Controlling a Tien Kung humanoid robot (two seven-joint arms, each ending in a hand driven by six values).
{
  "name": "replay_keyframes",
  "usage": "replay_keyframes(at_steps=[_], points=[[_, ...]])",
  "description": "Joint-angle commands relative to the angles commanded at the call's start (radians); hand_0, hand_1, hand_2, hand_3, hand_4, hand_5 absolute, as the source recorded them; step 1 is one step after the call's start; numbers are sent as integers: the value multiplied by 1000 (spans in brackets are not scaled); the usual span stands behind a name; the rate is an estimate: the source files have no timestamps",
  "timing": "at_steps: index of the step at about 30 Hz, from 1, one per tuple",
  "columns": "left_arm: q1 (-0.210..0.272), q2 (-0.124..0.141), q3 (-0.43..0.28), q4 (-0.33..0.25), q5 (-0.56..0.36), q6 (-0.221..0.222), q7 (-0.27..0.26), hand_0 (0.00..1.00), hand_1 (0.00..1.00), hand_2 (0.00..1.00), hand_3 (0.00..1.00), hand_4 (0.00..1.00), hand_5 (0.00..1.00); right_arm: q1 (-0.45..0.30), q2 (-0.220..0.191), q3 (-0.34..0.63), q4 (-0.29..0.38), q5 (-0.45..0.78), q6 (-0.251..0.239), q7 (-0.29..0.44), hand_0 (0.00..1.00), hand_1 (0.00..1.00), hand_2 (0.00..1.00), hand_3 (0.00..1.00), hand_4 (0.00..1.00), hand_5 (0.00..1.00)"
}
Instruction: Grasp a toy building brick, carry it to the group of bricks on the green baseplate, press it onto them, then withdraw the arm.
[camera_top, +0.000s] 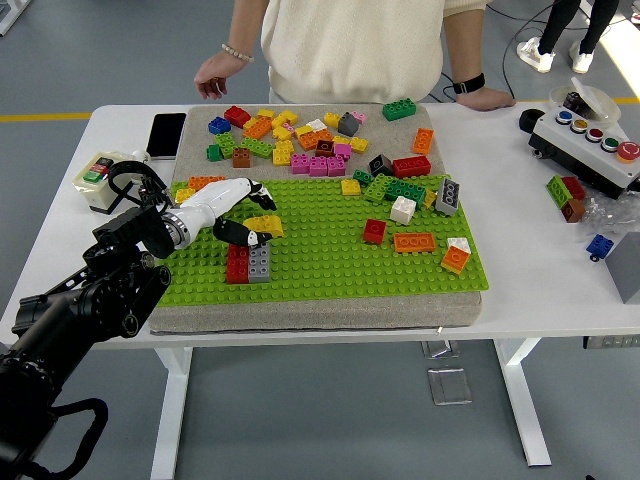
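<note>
A green baseplate (330, 270) lies on a grey pad. On its left part a red brick (237, 265) and a grey brick (259, 263) stand side by side. My left hand (243, 215), white with black fingertips, reaches in from the left just behind them. Its thumb and fingers are open around a yellow brick (264, 225), which sits unheld at the far side of the red and grey pair. I cannot tell whether the yellow brick touches them. The right arm does not show.
Several loose bricks (310, 145) cover the pad's far strip, and more sit on the plate's right half (415, 215). A phone (166, 135) and a small box (98, 180) lie at the left, a button box (590, 140) at the right. A person stands behind, one hand (212, 75) raised, the other (487, 98) resting on the table.
</note>
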Motion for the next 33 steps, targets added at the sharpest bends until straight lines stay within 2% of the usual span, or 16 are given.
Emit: replay_keyframes(at_steps=[6, 13, 27, 33], points=[[-2, 12, 2, 1, 23, -24, 2, 758, 740, 661, 609, 900, 138, -1, -2, 2, 0, 1, 1, -1, 729, 635, 684, 618, 947, 495], [-10, 20, 8, 5, 32, -32, 4, 758, 740, 662, 611, 907, 148, 1, -2, 3, 0, 1, -1, 0, 730, 635, 684, 619, 947, 495], [-19, 14, 19, 23, 23, -26, 6, 757, 739, 668, 615, 920, 168, 0, -1, -1, 0, 1, -1, -1, 729, 634, 684, 618, 946, 494], [-19, 13, 27, 29, 12, -8, 6, 747, 732, 657, 607, 916, 170, 0, -2, -5, 0, 0, -3, -4, 729, 635, 684, 618, 947, 494]])
